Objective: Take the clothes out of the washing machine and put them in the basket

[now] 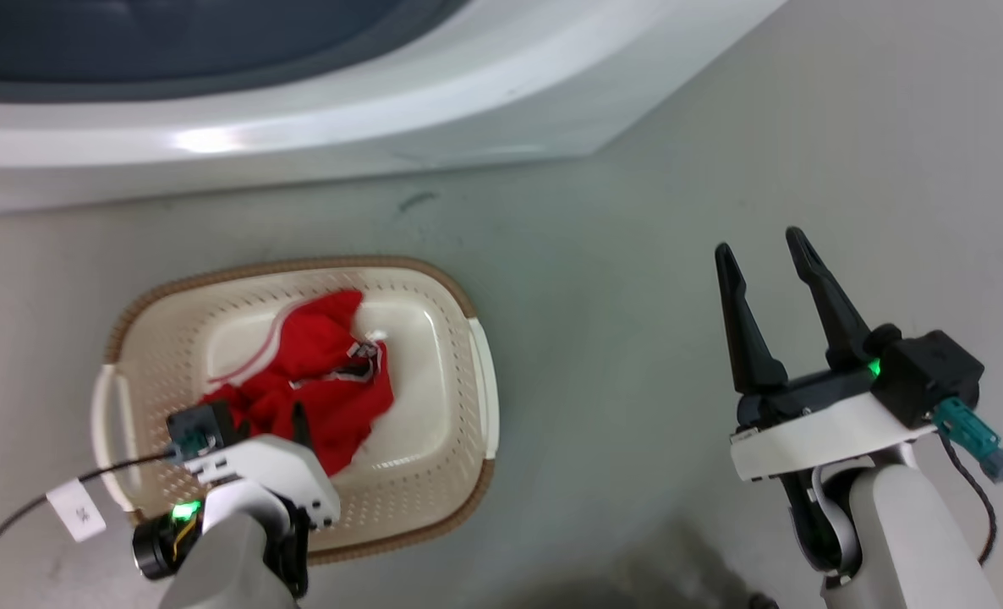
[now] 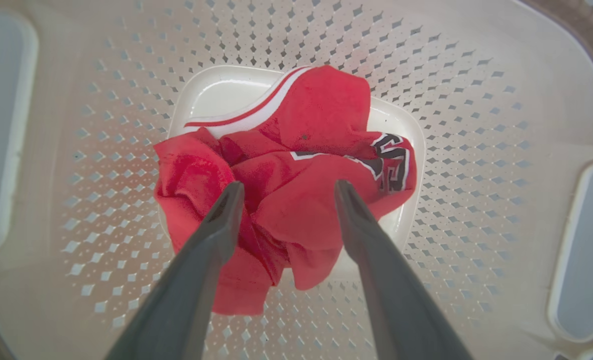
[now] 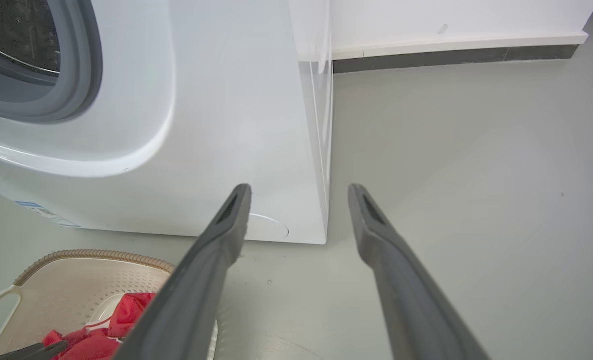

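Your left gripper [image 2: 287,184] hangs over the basket [image 2: 476,90], fingers spread, gripping nothing, its tips just above the clothes [image 2: 316,115] crumpled on the basket's bottom. Your right gripper [image 1: 760,241], also spread and empty, hovers over the floor [image 1: 637,254]; beyond it stands the washing machine [image 3: 236,100].

– Where is it open?
– Bare floor [image 1: 603,338] between the basket [image 1: 298,264] and the right gripper [image 1: 759,238].
– What blocks?
– The washing machine [image 1: 468,85] just behind the basket; the clothes [image 1: 315,372] fill the basket's middle, left gripper [image 2: 289,184] over them.
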